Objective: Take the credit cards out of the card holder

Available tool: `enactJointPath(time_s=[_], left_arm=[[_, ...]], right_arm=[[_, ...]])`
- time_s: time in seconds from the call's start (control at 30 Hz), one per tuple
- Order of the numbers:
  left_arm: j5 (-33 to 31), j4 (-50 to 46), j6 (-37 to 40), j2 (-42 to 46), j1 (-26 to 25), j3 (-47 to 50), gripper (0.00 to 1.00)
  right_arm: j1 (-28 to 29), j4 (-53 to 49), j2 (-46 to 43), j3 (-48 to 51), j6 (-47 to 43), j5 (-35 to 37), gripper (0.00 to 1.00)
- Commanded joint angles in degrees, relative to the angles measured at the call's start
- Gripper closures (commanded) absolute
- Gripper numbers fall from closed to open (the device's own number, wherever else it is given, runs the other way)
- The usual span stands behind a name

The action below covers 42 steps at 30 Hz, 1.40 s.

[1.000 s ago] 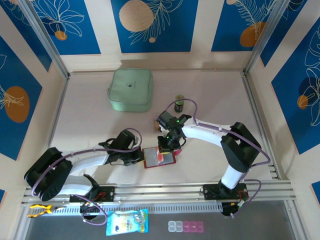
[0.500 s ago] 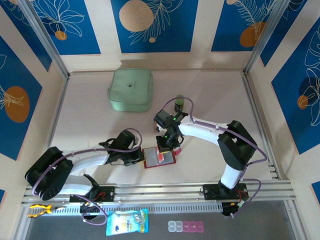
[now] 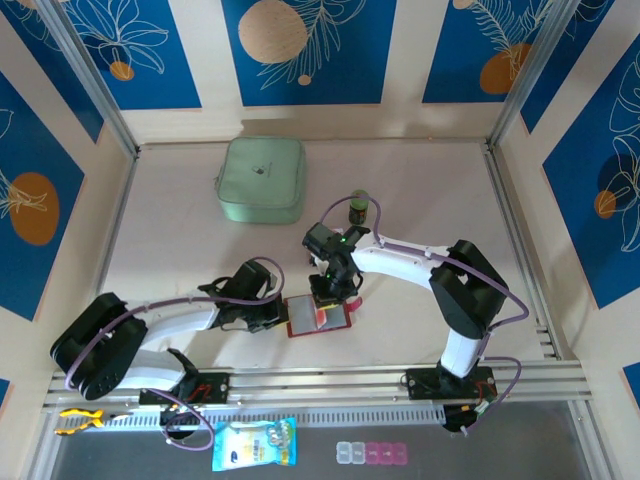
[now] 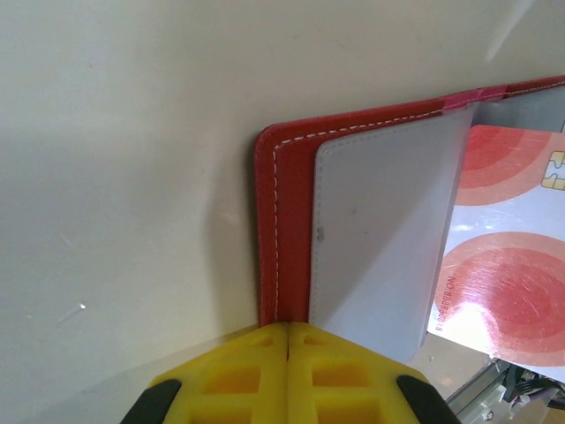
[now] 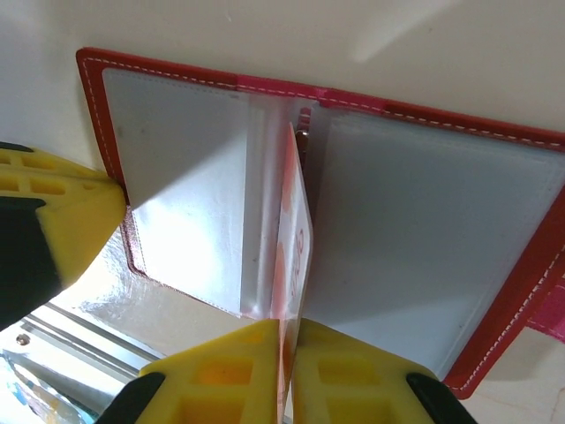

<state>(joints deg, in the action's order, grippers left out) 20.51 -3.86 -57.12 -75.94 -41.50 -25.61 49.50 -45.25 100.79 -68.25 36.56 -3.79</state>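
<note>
Looking down from above, we find the card holder (image 3: 340, 323) lying open on the table (image 3: 420, 200) in the lower middle of the frame, between the two arms. The left claw (image 3: 279, 317) is pressed together on its left edge, and we judge that it pins the holder in place. In the left wrist view the yellow fingers (image 4: 256, 353) meet with no gap just where the red cover runs under them. The right claw (image 3: 328, 299) sits at the holder's upper edge and has its fingers either side of a card (image 5: 292, 221), not yet closed on it. The card stands on its thin edge in the middle fold, its lower end between the fingertips at the bottom of the right wrist view. Its long axis runs straight up that frame from the claw, along the fold. We reckon the pull must go up off the holder, toward the back of the table, with the left claw bearing down on the cover. The right arm is plainly the one placed for it. Most of the card lies within the holder's outline, so we count it as not yet out. The clear pockets (image 5: 185, 185) on either side of the fold look pale and flat; whether another card lies in them we cannot tell.
</note>
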Motion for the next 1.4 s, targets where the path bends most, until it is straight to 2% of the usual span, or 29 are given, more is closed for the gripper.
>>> enactJointPath(time_s=[0.0,0.47,0.73,0.93,1.03,1.13,1.27,1.37], left_arm=[[-0.3,-0.2,-0.3,-0.6,-0.3,0.5,1.0],[0.0,0.0,0.0,-1.2,-0.3,0.0,1.0],[-1.9,-2.1,0.5,1.8,-0.3,-0.4,1.0],[-3.4,-3.6,0.9,4.9,-0.2,-0.1,1.0],[-4.5,-4.7,1.0,7.0,-0.1,0.1,1.0],[-5.8,-6.0,1.3,8.9,0.1,0.4,1.0],[-6.2,-6.5,1.2,10.6,0.4,0.9,0.99],[-6.5,-7.5,1.5,11.7,0.7,0.9,0.98]], right_arm=[[0.3,1.7,-1.5,0.8,2.3,-0.6,0.87],[0.3,3.5,-4.7,3.0,4.7,1.6,0.93],[-1.0,0.7,-8.9,2.0,1.0,2.2,0.95],[-1.7,-1.1,-11.1,0.8,-13.8,2.2,0.98],[-3.0,-1.3,-12.9,1.0,-23.4,3.0,1.0],[-5.9,-3.2,-13.3,-0.2,-34.1,0.3,1.0],[-7.4,-5.0,-13.1,-2.9,-48.0,5.1,1.0],[-8.9,-6.8,-12.8,-5.1,-58.2,3.9,1.0]])
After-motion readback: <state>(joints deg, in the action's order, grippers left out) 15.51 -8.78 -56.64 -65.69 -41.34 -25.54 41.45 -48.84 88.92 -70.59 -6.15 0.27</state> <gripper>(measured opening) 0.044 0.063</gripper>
